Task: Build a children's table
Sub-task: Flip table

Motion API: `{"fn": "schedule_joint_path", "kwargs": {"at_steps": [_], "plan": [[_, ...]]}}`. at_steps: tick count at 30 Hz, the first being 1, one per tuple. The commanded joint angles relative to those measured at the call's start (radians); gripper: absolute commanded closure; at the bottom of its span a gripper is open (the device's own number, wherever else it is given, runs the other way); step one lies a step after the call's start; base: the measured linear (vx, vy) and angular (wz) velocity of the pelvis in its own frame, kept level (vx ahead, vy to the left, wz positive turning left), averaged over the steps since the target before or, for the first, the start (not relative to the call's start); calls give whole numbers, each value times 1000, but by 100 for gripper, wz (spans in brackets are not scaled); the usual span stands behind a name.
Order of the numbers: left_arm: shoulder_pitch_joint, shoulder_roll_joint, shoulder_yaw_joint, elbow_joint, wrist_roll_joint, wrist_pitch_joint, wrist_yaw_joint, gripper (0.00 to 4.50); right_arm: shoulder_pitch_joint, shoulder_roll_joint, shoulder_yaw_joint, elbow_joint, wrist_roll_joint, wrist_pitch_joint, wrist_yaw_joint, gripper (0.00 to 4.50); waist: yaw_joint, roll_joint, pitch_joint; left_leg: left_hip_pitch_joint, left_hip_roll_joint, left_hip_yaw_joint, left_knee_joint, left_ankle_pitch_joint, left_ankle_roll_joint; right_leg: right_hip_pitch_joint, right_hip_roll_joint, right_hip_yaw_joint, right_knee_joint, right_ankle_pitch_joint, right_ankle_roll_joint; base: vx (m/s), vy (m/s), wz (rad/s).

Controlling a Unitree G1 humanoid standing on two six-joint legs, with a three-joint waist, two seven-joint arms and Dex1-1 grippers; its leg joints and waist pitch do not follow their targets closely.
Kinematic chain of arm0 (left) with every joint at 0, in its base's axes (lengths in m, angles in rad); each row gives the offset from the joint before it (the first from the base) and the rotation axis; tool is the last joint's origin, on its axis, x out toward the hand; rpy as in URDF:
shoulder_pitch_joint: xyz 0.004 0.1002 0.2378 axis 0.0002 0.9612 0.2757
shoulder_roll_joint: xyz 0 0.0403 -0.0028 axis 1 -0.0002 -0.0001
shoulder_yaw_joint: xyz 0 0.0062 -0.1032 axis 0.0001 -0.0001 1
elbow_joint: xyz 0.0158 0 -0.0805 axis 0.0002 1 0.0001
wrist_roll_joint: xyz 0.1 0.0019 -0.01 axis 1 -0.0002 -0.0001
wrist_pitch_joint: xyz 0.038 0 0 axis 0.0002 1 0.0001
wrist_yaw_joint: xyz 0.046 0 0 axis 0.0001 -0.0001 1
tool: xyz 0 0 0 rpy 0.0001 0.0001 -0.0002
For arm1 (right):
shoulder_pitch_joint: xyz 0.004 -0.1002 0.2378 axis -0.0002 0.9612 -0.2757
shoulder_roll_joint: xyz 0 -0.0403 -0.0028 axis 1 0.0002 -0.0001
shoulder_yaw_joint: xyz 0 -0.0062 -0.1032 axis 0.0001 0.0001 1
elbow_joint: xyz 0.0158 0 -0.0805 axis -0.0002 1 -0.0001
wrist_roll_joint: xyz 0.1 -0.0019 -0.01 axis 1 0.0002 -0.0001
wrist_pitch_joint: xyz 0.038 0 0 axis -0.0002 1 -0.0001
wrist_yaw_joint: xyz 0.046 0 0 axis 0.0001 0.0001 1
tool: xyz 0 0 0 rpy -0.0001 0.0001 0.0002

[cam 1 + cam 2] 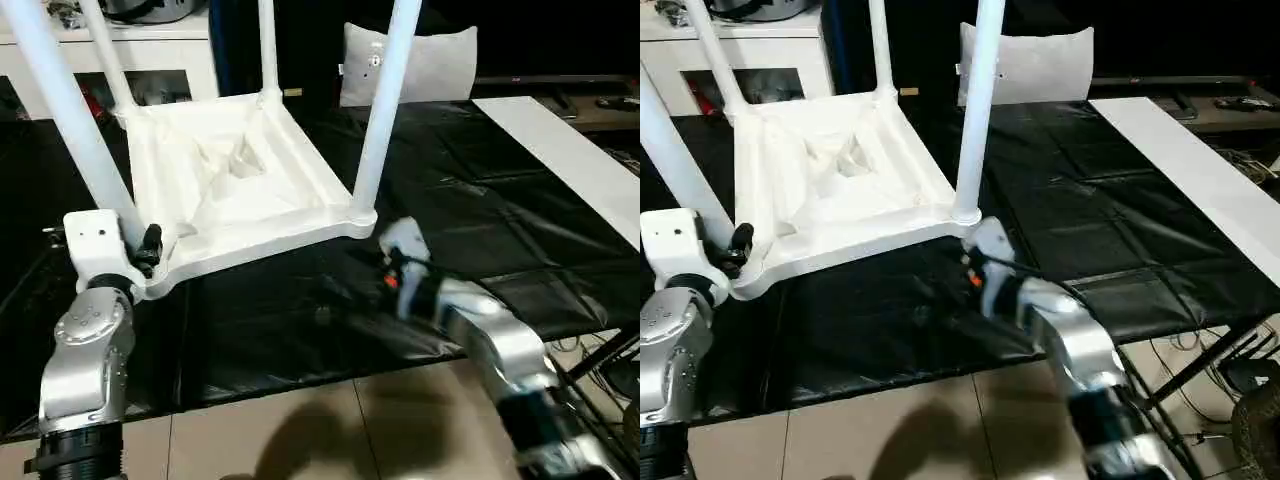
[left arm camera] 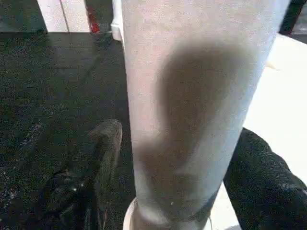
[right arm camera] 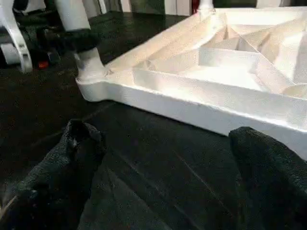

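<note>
White plastic children's table top (image 1: 240, 190), square w/ ribbed underside, lies upside down on black sheeting (image 1: 470, 200); all places below are relative to it. Four long white tapered tubular legs stand up from its round corner sockets, so assembly looks nearly done, probably at the seating or checking stage.

Left gripper (image 2: 172, 191) is at the near-left corner, its two black fingers (image 2: 103, 158) straddling the base of the near-left leg (image 1: 75, 120) just above the socket. Fingers sit either side of the tube; can't tell if they press it or just bracket it. Likely placed there to grip that leg.

Right gripper (image 3: 158, 177) is low over the sheeting just off the near-right corner, beside the near-right leg (image 1: 385, 110). Fingers spread wide, holding nothing, pointing along the top's near edge, poss. ready to brace it.

Grey cushion (image 1: 425, 60) sits beyond the far-right side, white cabinet (image 1: 150, 50) beyond the far-left
</note>
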Motion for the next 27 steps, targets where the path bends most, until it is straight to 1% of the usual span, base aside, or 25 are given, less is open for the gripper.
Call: {"fn": "schedule_joint_path", "kwargs": {"at_steps": [1, 2, 3, 5, 6, 8, 9, 10, 11, 12, 13, 14, 15, 16, 17, 18, 19, 20, 21, 22, 23, 24, 25, 26, 27], "plan": [[-6, -4, -4, 8, -6, -4, 5, 164, -17, -1, -18, 24, -7, -11, -14, 0, 3, 9, -68, -5, 30, -2, -78, -161, 40, 59, -68, 63, -60, -344, -76, 0, 0, 0], [-4, -6, -4, 2, -9, 5, 2, 164, -19, 1, -19, 26, -8, -13, -19, 0, 1, 1, -68, -5, 31, -1, -78, -156, 42, 59, -68, 64, -60, -340, -78, 0, 0, 0], [-3, -7, -4, -2, -11, 10, 1, 172, -19, 2, -20, 28, -8, -15, -21, 0, 4, 6, -68, -6, 30, -1, -77, -149, 41, 60, -69, 65, -58, -338, -82, 0, 0, 0], [2, -12, -9, -11, -16, 20, -5, 197, -23, 5, -19, 34, -8, -17, -29, 0, 3, 5, -68, -6, 29, 0, -77, -148, 41, 60, -69, 65, -58, -340, -80, 0, 0, 0], [3, -17, -9, -14, -23, 22, -10, 203, -24, 7, -20, 36, -7, -17, -32, 0, 3, 4, -67, -6, 29, 1, -77, -147, 42, 60, -69, 65, -59, -344, -79, 0, 0, 0], [7, -31, -19, -28, -63, 26, -49, 204, -29, 16, -25, 47, -9, -15, -48, 0, 3, 5, -67, -6, 29, 1, -77, -147, 41, 59, -71, 65, -61, -357, -80, 0, 0, 0], [9, -40, -24, -40, -101, 33, -82, 215, -32, 21, -29, 56, -10, -11, -60, 0, 4, 5, -67, -6, 29, 1, -77, -148, 39, 59, -71, 65, -61, -359, -79, 0, 0, 0], [10, -45, -25, -47, -121, 39, -99, 215, -34, 22, -30, 59, -10, -8, -66, 0, 5, 7, -67, -3, 31, 1, -77, -151, 33, 57, -74, 66, -59, -361, -88, 0, 0, 0], [10, -59, -22, -64, -169, 60, -129, 229, -37, 25, -35, 67, -11, 0, -79, 0, 7, 6, -67, -2, 32, 2, -77, -150, 33, 56, -72, 66, -61, -359, -89, 0, 0, 0], [4, -90, -1, -92, -255, 119, -155, 236, -41, 30, -44, 79, -8, 15, -98, 0, 8, -1, -67, -1, 34, 5, -77, -147, 28, 57, -74, 69, -55, -349, -98, 0, 0, 0], [2, -103, 9, -109, -305, 153, -171, 236, -43, 32, -51, 86, -6, 20, -111, 0, 11, 2, -68, -3, 34, 4, -77, -136, 26, 56, -73, 71, -52, -333, -106, 0, 0, 0], [0, -112, 15, -119, -336, 174, -183, 237, -45, 34, -56, 91, -6, 24, -119, 0, 12, -4, -68, -3, 33, 4, -78, -130, 29, 56, -70, 70, -52, -327, -104, 0, 0, 0], [2, -116, 14, -129, -360, 190, -196, 237, -47, 37, -61, 96, -4, 28, -130, 0, 16, -3, -70, -6, 30, 4, -75, -107, 33, 59, -71, 72, -44, -308, -105, 0, 0, 0], [2, -116, 14, -129, -360, 190, -196, 238, -47, 37, -61, 96, -4, 28, -130, 0, 18, -4, -70, -8, 29, 5, -75, -93, 37, 60, -69, 73, -44, -300, -105, 0, 0, 0], [4, -121, 16, -139, -385, 207, -206, 238, -48, 41, -67, 102, -4, 33, -142, 0, 23, -1, -70, -5, 29, 7, -73, -81, 43, 56, -68, 74, -45, -293, -107, 0, 0, 0], [6, -134, 21, -151, -421, 226, -214, 238, -51, 47, -77, 111, -2, 40, -160, 0, 24, -1, -71, -6, 29, 8, -72, -74, 42, 56, -69, 75, -42, -286, -110, 0, 0, 0], [9, -146, 28, -162, -454, 244, -220, 238, -55, 53, -85, 120, -1, 44, -178, 0, 28, -3, -71, -6, 31, 9, -72, -70, 37, 56, -71, 77, -39, -278, -123, 0, 0, 0], [14, -158, 37, -179, -494, 274, -230, 238, -60, 61, -97, 130, 3, 46, -200, 0, 28, -6, -69, -6, 30, 11, -74, -76, 38, 54, -69, 76, -43, -288, -120, 0, 0, 0], [18, -169, 45, -194, -526, 298, -235, 238, -64, 69, -111, 135, 12, 53, -219, 0, 29, -6, -67, -5, 28, 13, -74, -99, 34, 53, -69, 76, -46, -322, -114, 0, 0, 0], [20, -175, 50, -203, -544, 314, -238, 238, -66, 74, -121, 138, 18, 58, -229, 0, 29, -10, -65, -6, 26, 14, -75, -117, 30, 53, -70, 76, -52, -360, -100, 0, 0, 0], [21, -177, 52, -210, -548, 325, -239, 238, -68, 79, -131, 136, 26, 60, -235, 0, 30, -8, -63, -4, 25, 15, -76, -139, 27, 51, -70, 75, -59, -404, -79, 0, 0, 0], [23, -174, 51, -215, -544, 333, -240, 238, -70, 84, -142, 132, 40, 63, -236, 0, 28, -11, -62, -4, 24, 15, -76, -148, 27, 51, -70, 74, -62, -424, -66, 0, 0, 0], [26, -170, 46, -218, -537, 341, -245, 238, -73, 93, -159, 128, 62, 66, -236, 0, 29, -8, -63, -3, 25, 12, -77, -162, 22, 51, -71, 72, -65, -449, -45, 0, 0, 0], [26, -170, 45, -218, -537, 342, -245, 238, -73, 94, -160, 128, 63, 66, -236, 0, 26, -10, -62, -3, 23, 12, -78, -171, 24, 50, -69, 71, -69, -459, -28, 0, 0, 0], [28, -167, 41, -221, -536, 346, -249, 238, -75, 98, -165, 124, 77, 63, -226, 0, 25, -11, -61, -3, 23, 12, -78, -175, 23, 49, -67, 70, -71, -465, -21, 0, 0, 0]]}}
